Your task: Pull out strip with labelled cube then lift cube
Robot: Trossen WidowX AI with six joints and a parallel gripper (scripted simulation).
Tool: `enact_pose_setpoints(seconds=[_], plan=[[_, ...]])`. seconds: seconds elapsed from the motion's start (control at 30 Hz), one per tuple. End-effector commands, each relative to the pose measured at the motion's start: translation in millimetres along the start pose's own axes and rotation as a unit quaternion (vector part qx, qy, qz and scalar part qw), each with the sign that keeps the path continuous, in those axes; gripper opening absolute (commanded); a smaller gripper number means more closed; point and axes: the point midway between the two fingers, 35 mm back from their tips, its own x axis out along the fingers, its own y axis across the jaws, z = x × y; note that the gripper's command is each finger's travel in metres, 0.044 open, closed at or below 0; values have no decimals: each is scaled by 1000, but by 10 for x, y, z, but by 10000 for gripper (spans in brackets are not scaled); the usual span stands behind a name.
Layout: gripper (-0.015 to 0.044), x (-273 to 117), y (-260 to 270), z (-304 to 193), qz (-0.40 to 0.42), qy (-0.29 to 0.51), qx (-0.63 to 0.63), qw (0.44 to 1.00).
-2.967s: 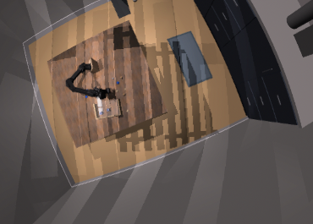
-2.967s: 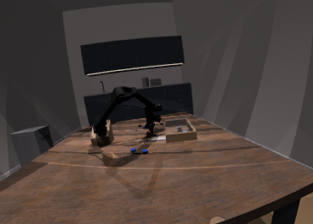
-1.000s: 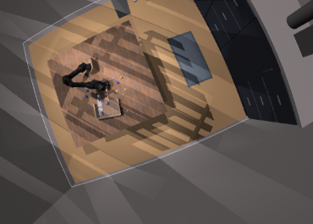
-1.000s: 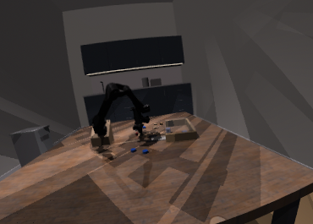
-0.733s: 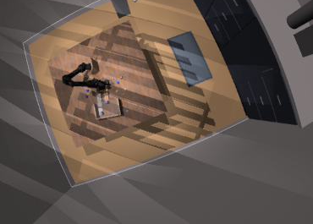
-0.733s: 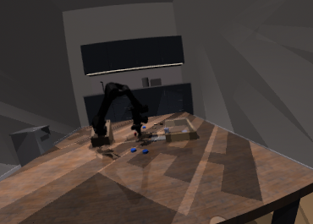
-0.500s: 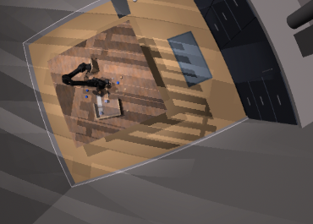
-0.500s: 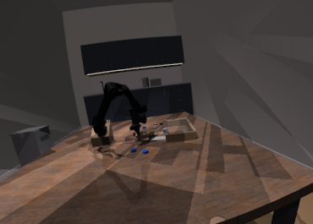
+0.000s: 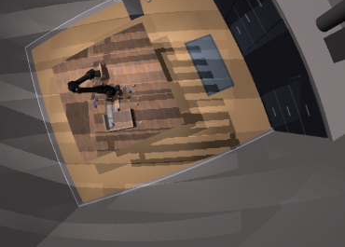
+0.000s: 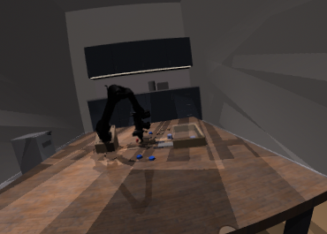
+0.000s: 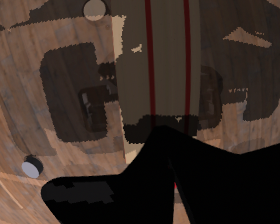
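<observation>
My gripper (image 9: 116, 93) (image 10: 140, 140) (image 11: 159, 131) is low over the table. Its fingers are together at the near end of a beige-grey strip with two dark red lines (image 11: 169, 75), and a small bit of red shows between them in the wrist view. The strip runs straight away from the fingers. A pale strip (image 9: 110, 111) (image 10: 165, 144) lies by the tray's open side. A small bluish-white cube (image 10: 170, 136) stands beside the tray; its label is too small to read, and the wrist view does not show it.
The shallow wooden tray (image 9: 120, 129) (image 10: 190, 143) lies beyond the gripper. Blue pieces (image 9: 96, 100) (image 10: 151, 158) and small brown pieces lie around. Two pale round pieces, one upper (image 11: 95, 10) and one lower (image 11: 31, 169), flank the strip's left. A wooden box stands by the arm's base.
</observation>
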Motion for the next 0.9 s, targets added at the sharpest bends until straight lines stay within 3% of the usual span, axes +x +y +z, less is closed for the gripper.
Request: enact_pose_setpoints(seconds=[0.0, 0.87], plan=[[0, 52, -35, -144, -4, 16, -3, 1000], [0, 48, -32, -271, -4, 16, -4, 1000]])
